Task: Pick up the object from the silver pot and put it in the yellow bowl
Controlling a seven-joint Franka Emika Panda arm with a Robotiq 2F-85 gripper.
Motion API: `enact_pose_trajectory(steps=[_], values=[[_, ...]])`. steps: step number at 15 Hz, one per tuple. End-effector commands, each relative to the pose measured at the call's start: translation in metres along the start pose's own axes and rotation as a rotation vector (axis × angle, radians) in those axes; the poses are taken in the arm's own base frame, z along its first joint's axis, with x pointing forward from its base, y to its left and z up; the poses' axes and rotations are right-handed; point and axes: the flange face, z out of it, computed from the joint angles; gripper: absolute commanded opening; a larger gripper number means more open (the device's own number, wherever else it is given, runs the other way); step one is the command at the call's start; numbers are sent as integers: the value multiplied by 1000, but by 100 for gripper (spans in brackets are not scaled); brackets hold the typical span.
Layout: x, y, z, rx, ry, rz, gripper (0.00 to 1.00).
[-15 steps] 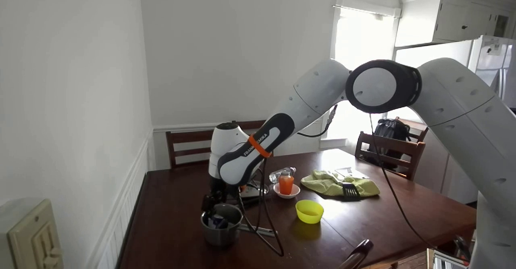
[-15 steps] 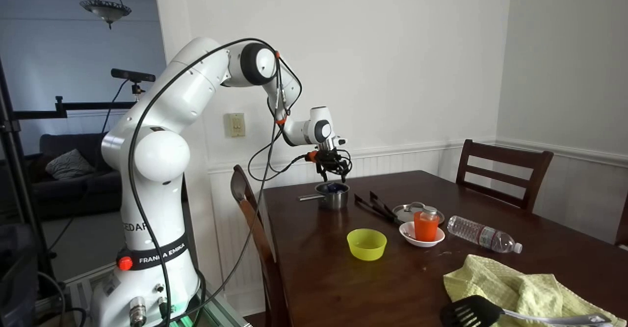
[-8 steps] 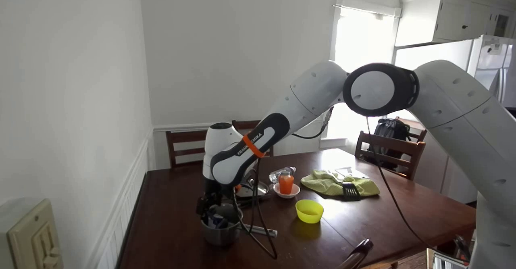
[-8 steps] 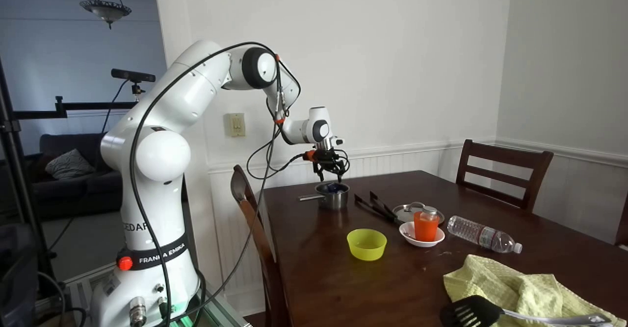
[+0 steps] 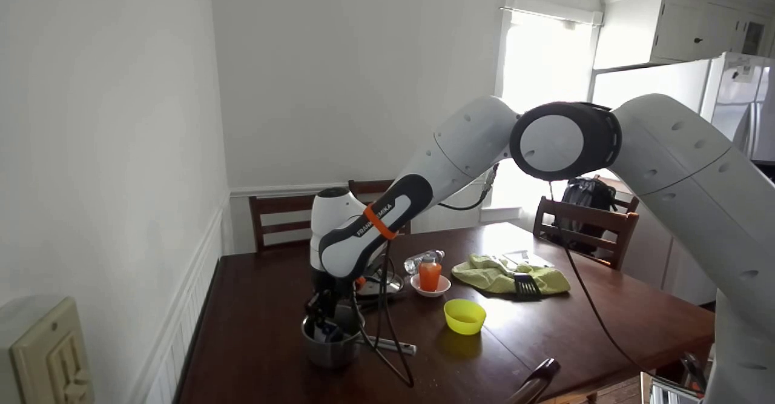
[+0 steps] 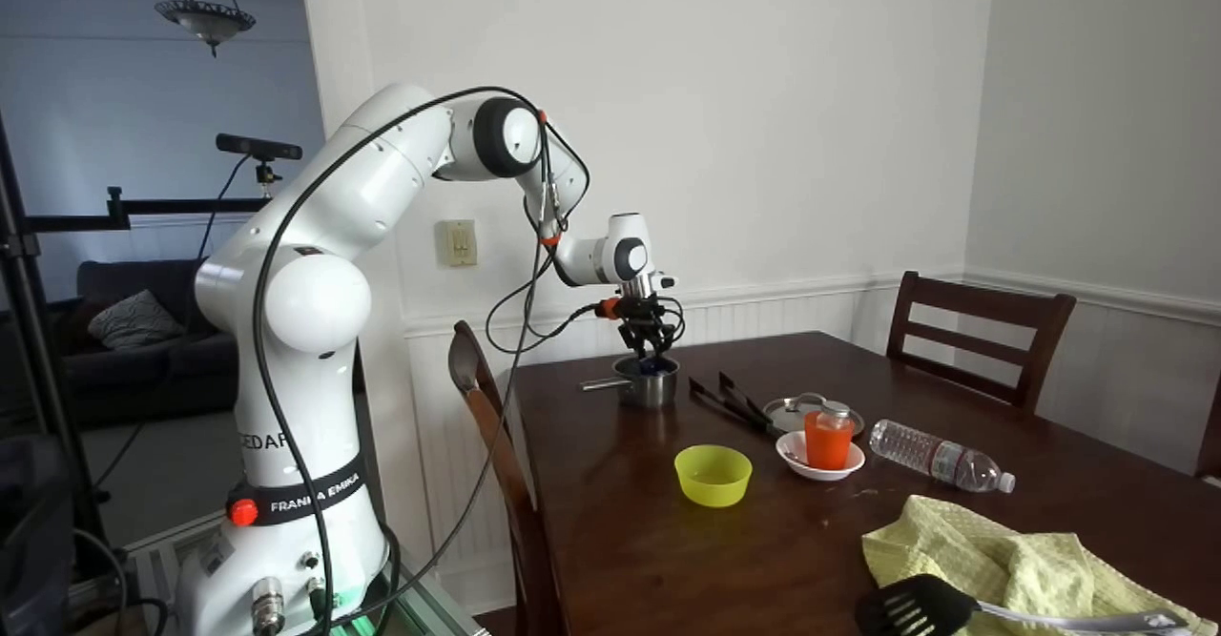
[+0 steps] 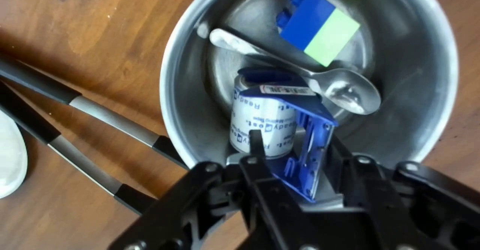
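The silver pot stands on the table with my gripper pointing down at its opening. Inside the pot, the wrist view shows a blue tape dispenser with a white printed roll, a spoon and a blue and light-green block. My gripper has its fingers partly together, with the dispenser's blue frame between them. The left finger covers part of the roll; whether the pads press on the dispenser is unclear. Away from the pot sits the yellow bowl, with nothing visible in it.
Beside the pot lie black-handled tongs and a metal lid. A white dish bears an orange jar. Farther off are a plastic bottle, a cloth and a spatula. The pot's handle sticks out sideways.
My arm has lowered toward the pot. Between half a second ago and now the fingers, earlier spread wide, have drawn much closer together. Pot and bowl have stayed in place.
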Motion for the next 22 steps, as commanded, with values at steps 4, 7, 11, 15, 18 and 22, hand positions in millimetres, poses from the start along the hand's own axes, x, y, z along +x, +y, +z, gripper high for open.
enact_pose_trajectory(steps=[4, 7, 11, 15, 18, 22], values=[[1, -14, 3, 5, -68, -1, 0], [1, -18, -41, -14, -9, -7, 3], [-17, -15, -116, 12, 128, 10, 3], [-60, 24, -151, -59, 121, 231, 3], [-111, 54, -134, -88, 49, 387, 3], [-184, 79, -117, -90, -2, 610, 3]])
